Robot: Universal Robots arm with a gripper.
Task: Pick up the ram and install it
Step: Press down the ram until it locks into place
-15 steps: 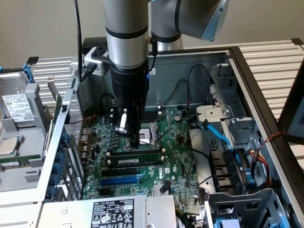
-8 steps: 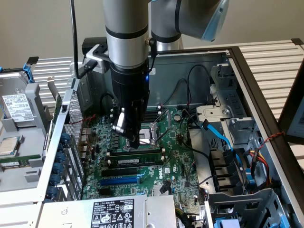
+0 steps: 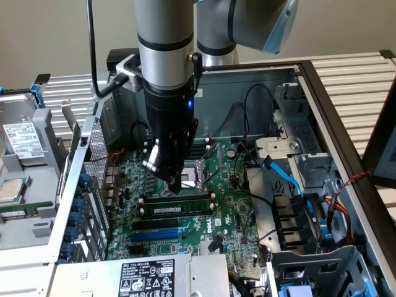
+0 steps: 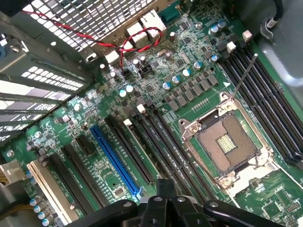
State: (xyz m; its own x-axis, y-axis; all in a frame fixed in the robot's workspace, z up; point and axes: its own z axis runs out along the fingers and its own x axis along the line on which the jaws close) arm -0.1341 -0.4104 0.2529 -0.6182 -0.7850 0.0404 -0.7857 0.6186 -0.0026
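Gripper (image 3: pixel 175 184) fingers closed, empty, tip clear of the ram (image 3: pixel 176 201) seated mid-frame; CPU socket (image 3: pixel 199 171) just behind, blue slot (image 3: pixel 158 236) below, cables (image 3: pixel 281 179) right.

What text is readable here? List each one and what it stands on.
"DELL": white print, sideways, on the motherboard.
Power supply label: print too small to read.
Drive label: too small to read.
Ram label: too small to read.
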